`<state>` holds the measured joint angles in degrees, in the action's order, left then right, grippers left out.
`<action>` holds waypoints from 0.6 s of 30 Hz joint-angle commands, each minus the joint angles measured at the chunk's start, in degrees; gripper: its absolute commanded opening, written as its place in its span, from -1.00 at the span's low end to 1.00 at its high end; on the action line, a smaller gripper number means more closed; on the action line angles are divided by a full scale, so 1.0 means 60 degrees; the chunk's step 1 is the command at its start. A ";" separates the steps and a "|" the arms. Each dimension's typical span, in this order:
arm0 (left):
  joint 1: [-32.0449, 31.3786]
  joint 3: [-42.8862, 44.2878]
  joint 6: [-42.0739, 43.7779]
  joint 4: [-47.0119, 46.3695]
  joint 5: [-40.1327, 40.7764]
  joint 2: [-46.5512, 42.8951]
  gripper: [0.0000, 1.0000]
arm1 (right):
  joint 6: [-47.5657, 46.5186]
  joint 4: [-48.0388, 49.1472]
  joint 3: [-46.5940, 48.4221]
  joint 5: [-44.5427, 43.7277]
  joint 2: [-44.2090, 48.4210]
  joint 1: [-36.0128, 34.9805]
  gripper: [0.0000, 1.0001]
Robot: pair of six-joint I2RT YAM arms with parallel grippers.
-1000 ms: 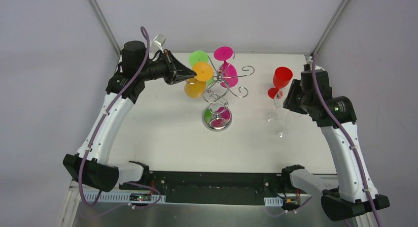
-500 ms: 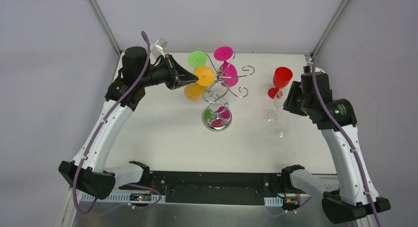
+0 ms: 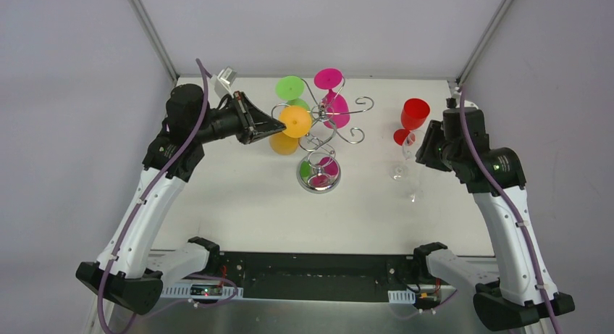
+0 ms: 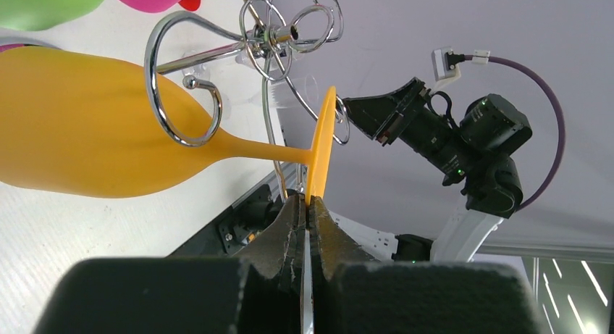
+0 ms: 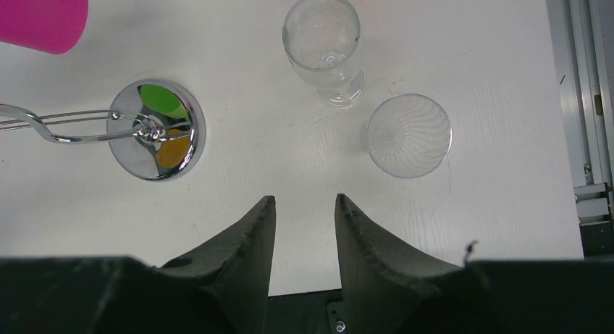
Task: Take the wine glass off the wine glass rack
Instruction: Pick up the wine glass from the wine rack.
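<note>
- Left gripper [image 4: 308, 212] is clenched on the foot rim of the orange wine glass [image 4: 94, 142].
- That glass hangs upside down, its stem crossing a curled arm of the wine glass rack [image 3: 318, 173], which stands mid-table.
- Right gripper [image 5: 304, 211] hangs with jaws apart, grasping nothing, above 2 clear glasses [image 5: 322, 40] on the table.

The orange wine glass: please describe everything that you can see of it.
The orange wine glass looks like opaque plastic: wide bowl, thin stem, flat round foot. It is foot-up and tilted at the wine glass rack, with a chrome curl crossing its neck. The left tool is shut on the foot's edge.
</note>
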<state>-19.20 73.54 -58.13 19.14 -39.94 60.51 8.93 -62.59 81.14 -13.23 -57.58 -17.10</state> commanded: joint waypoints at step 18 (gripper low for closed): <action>-0.0111 -0.1447 -0.0180 0.0062 -0.1050 -0.2749 -1.00 | 0.0453 -0.0202 0.0846 0.4414 0.0769 -0.0054 -0.14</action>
<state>-19.27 65.91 -59.44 20.12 -42.61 46.54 10.02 -63.75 84.53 2.61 -55.24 -17.12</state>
